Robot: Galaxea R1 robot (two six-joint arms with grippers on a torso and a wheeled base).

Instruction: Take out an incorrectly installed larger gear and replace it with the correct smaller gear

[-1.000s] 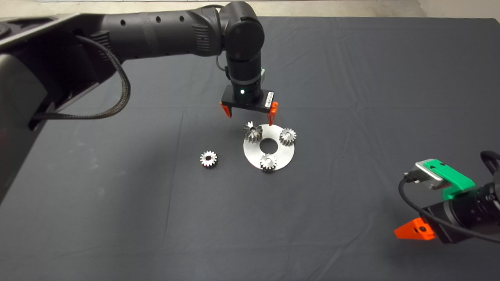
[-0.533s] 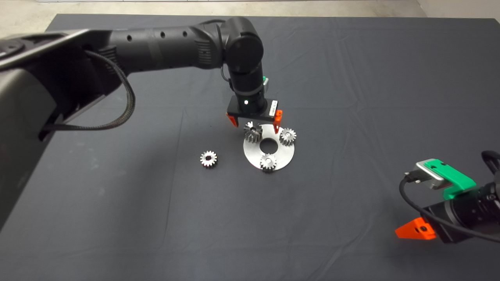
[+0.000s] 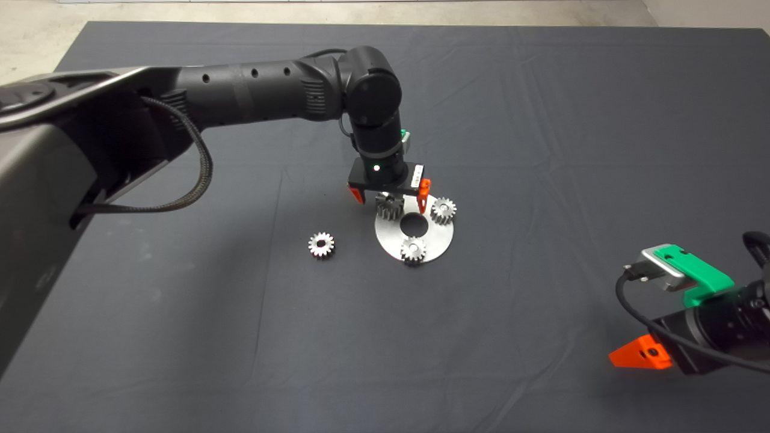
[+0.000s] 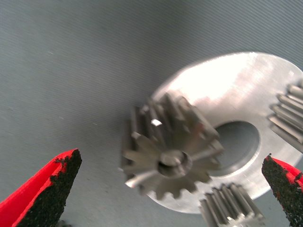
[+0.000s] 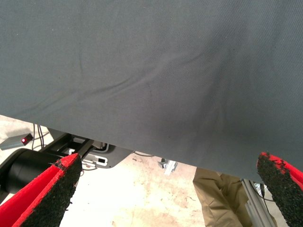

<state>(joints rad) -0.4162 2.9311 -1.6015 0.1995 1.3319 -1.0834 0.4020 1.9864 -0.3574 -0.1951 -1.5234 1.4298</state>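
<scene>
Left pincer, gritty black pads wide, astride toothed steel larger gear.

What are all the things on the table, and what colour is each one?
Larger gear: one, dark grey steel, on the round plate's far-left part, between the left claw's open fingers.
Smaller gear: one, shiny silver, loose on the mat left of the plate.
Other small gears: two, shiny silver, on the plate, one far right, one near.
Round plate: one, silver with a centre hole, mid-mat.
Mat: one, dark grey, covering the table.
Person's leg: one, tan trousers, beyond the mat's edge in the right wrist view.
Left claw: red fingers, over the larger gear.
Right claw: red fingers, open, parked lower right.
</scene>
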